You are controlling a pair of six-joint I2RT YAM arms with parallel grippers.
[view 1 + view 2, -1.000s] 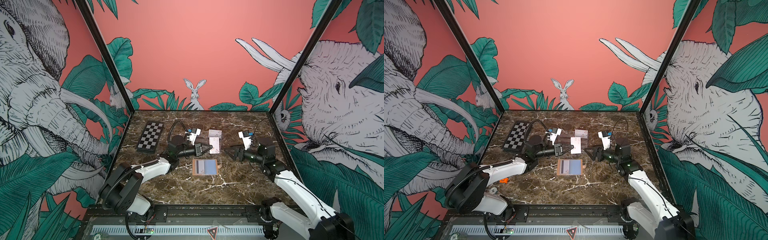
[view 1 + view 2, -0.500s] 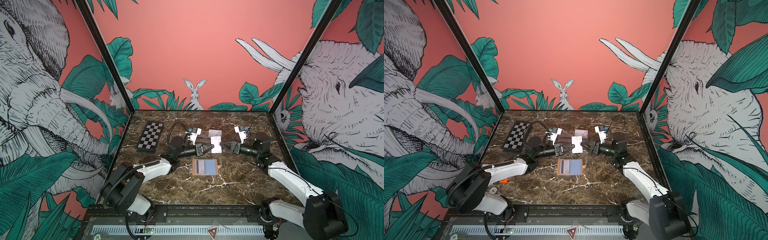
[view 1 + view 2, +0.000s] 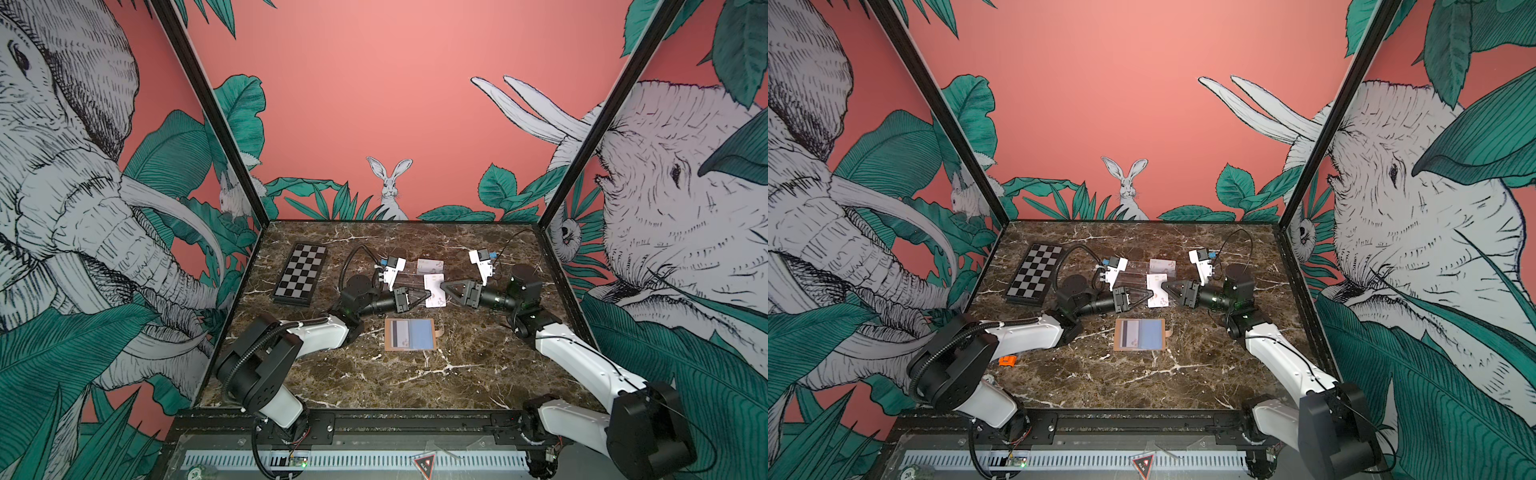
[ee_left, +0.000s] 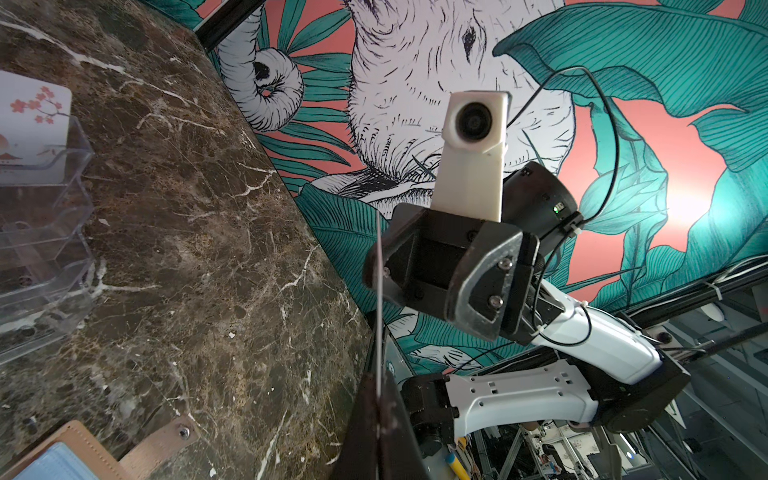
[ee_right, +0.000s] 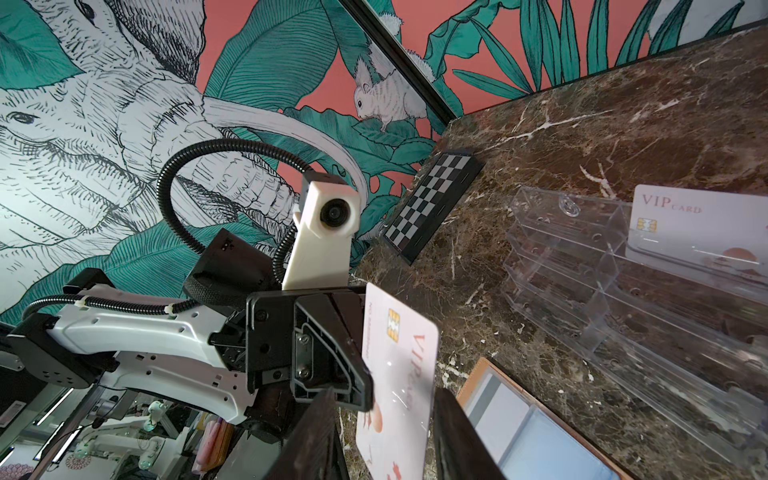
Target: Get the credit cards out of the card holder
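A white credit card (image 3: 434, 291) (image 3: 1158, 291) hangs upright above the table, with my left gripper (image 3: 427, 293) (image 4: 379, 419) shut on one edge. It shows edge-on as a thin line in the left wrist view. My right gripper (image 3: 443, 286) (image 5: 390, 440) has come in from the opposite side. Its jaws stand open on either side of that card (image 5: 399, 365), with a gap still showing at one finger. The tan card holder (image 3: 409, 334) (image 3: 1140, 334) lies open and flat below. Grey and pale blue cards (image 5: 536, 440) sit in its sleeves.
A clear acrylic tiered rack (image 5: 623, 291) stands behind the grippers with one VIP card (image 3: 430, 264) (image 5: 698, 232) in its top tier. A chequered board (image 3: 301, 274) lies at the back left. A small orange piece (image 3: 1007, 360) sits by the left arm's base.
My right gripper has swung left from the right side up to the held card, and its jaws have narrowed around it. The left gripper has kept the card raised.
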